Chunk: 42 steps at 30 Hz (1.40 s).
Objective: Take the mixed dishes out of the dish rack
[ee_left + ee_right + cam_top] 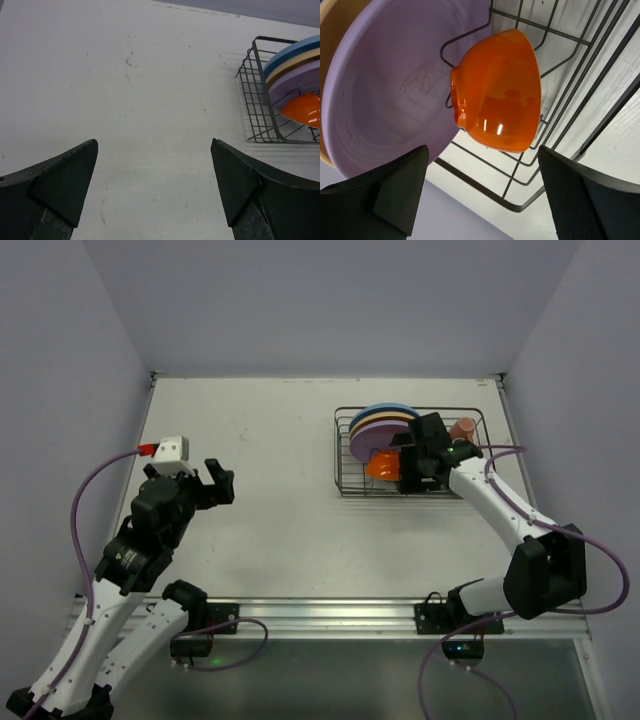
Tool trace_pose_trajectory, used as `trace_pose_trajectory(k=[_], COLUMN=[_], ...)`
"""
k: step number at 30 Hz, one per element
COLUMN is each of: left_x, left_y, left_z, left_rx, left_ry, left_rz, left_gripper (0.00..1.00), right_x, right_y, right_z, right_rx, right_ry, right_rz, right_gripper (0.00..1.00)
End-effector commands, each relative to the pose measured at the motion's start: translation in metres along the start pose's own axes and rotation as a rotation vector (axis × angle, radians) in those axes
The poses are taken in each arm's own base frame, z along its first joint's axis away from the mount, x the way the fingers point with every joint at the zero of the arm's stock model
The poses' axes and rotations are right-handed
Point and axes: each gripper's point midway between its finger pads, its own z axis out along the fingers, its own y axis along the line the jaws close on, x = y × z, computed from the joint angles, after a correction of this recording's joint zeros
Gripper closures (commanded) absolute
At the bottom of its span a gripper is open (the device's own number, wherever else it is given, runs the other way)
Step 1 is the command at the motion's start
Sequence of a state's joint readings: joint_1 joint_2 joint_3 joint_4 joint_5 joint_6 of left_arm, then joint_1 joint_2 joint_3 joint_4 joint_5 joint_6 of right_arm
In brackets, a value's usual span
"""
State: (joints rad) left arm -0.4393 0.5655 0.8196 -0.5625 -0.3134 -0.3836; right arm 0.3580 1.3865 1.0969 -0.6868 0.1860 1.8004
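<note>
The dish rack (341,455) stands at the back right of the table. Blue (386,411), tan and lilac plates (374,436) stand on edge in it. An orange bowl (381,467) lies on its side against the lilac plate, and a pink mug (463,428) sits at the right end. My right gripper (408,468) hangs over the rack, open. In the right wrist view the orange bowl (495,90) sits just ahead of the right gripper (482,155), untouched, with the lilac plate (380,95) behind it. My left gripper (222,484) is open over bare table, far left of the rack.
The left wrist view shows the left gripper (153,147) above white tabletop, with the rack's (257,95) left end, plates and the orange bowl (302,110) at the far right. Grey walls close in the table's left, back and right sides.
</note>
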Motion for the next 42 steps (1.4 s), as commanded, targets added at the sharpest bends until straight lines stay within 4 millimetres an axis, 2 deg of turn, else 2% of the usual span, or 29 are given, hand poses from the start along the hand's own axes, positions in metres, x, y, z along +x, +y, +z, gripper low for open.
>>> trace_pose_trajectory(k=[1, 7, 11, 22, 29, 35, 42], left_x=[-0.002, -0.002, 0.000, 0.001, 0.002, 0.002, 0.002], left_y=[-0.001, 0.000, -0.001, -0.002, -0.002, -0.002, -0.001], left_z=[0.003, 0.003, 0.006, 0.006, 0.007, 0.007, 0.007], left_rx=[-0.006, -0.010, -0.009, -0.005, -0.005, -0.007, -0.010], left_ry=[-0.015, -0.014, -0.002, 0.004, 0.008, 0.009, 0.008], left_rz=[-0.016, -0.015, -0.012, -0.010, -0.007, -0.006, -0.008], left_gripper=[0.00, 0.00, 0.00, 0.00, 0.00, 0.00, 0.00], right_x=[-0.007, -0.007, -0.009, -0.006, -0.005, -0.008, -0.015], right_y=[0.015, 0.015, 0.013, 0.018, 0.010, 0.010, -0.001], right_z=[0.000, 0.004, 0.007, 0.012, 0.015, 0.002, -0.005], right_rx=[-0.032, -0.026, -0.022, -0.065, -0.045, -0.054, -0.019], right_ry=[-0.050, -0.055, -0.067, -0.057, -0.047, -0.046, -0.071], right_rz=[0.033, 0.036, 0.041, 0.018, 0.018, 0.034, 0.054], right_gripper=[0.09, 0.09, 0.13, 0.13, 0.13, 0.13, 0.12])
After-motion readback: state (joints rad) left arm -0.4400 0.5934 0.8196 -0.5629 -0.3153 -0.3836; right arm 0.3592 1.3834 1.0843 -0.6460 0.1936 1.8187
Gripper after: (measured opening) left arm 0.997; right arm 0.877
